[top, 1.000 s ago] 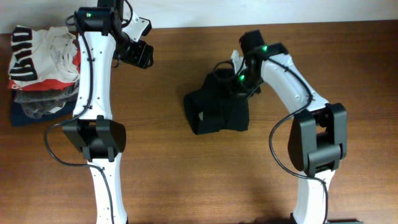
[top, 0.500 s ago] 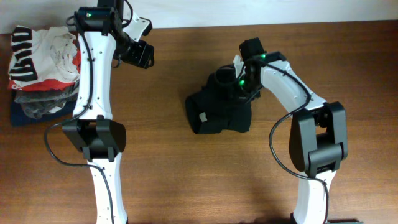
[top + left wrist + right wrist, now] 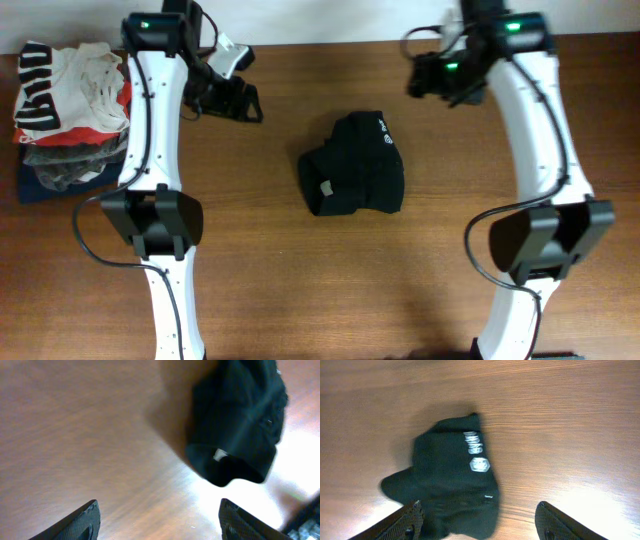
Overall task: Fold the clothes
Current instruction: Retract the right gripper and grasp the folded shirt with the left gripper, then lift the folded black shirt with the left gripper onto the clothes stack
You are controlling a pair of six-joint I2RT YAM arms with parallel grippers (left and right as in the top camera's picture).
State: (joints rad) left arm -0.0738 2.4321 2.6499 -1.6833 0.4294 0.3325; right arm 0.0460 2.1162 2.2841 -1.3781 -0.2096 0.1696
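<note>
The black T-shirt (image 3: 352, 166) lies as a folded bundle in the middle of the table, a small white logo on its upper right and a white label at its lower left. It lies free of both grippers. My left gripper (image 3: 238, 100) hangs open to its upper left, apart from it. In the left wrist view the shirt (image 3: 237, 425) lies beyond the open gripper (image 3: 160, 521). My right gripper (image 3: 432, 78) is raised at the back right, open and empty. The right wrist view looks down on the shirt (image 3: 447, 475) between the spread fingers (image 3: 410, 519).
A pile of other clothes sits at the far left: a white garment with black and red print (image 3: 70, 85) on top of grey and navy folded ones (image 3: 60, 178). The table's back edge (image 3: 330, 42) runs just behind both grippers.
My right gripper has opened, let go of the shirt and pulled up and away to the back right. The left gripper has shifted slightly to the right. The shirt stays put.
</note>
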